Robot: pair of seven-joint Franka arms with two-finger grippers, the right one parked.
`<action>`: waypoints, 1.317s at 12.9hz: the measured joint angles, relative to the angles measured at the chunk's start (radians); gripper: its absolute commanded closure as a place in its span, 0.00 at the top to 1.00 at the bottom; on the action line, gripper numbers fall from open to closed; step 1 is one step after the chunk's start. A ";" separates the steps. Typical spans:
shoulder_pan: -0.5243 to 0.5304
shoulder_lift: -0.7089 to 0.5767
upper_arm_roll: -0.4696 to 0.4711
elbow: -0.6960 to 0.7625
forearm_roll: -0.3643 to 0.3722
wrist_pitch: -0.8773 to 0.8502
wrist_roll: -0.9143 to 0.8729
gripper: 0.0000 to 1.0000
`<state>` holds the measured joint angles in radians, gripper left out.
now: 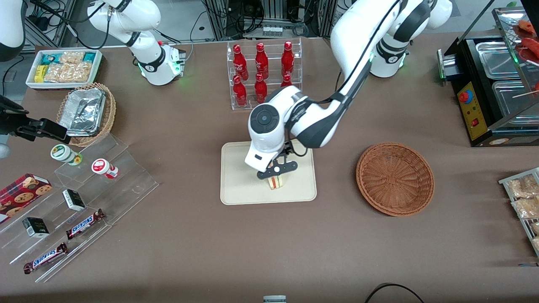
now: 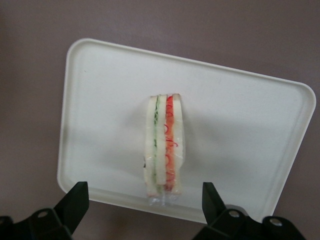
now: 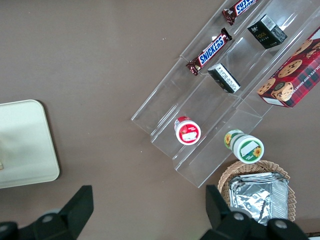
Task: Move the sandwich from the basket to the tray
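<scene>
The sandwich point(image 2: 164, 145) is lying on the tray point(image 2: 240, 120), near the middle, and it is lying well below the two fingers point(image 2: 75, 202) of the gripper point(image 1: 277, 174), which is moving high above it. The jaws are standing spread wide, well apart from the bread on both sides and touching nothing. The sandwich is resting on one edge with its cut face turned up, showing pale bread, a green layer and a red-orange layer (a thin clear wrap seems to be covering it). Toward the working arm's end of the table, the basket point(image 1: 395, 179) is sitting apart from the tray.
</scene>
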<state>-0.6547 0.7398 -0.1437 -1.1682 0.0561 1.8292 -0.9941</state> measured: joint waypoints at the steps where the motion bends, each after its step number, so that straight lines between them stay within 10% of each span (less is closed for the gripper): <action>1: 0.021 -0.024 0.001 0.001 0.000 -0.026 0.065 1.00; 17: 0.464 -0.376 0.005 -0.147 -0.022 -0.302 0.722 1.00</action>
<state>-0.1909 0.3640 -0.1384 -1.3150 0.0344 1.5270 -0.2726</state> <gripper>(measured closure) 0.000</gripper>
